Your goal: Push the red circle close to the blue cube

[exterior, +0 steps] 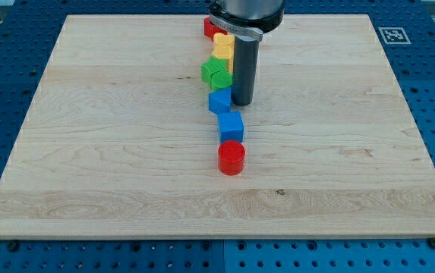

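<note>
Where the wooden board (111, 152) fills the frame, a column of blocks is seen running down its centre. At the column's lower end, the red circle (231, 158) is placed directly below the blue cube (231, 127), touching or nearly so. My tip (241, 102) is set just right of another blue block (219, 101); no jaws are carried, only a bare rod. Higher up, green blocks (215, 73), yellow blocks (223, 45) and a red block (209, 27) are stacked toward the frame's top.
</note>
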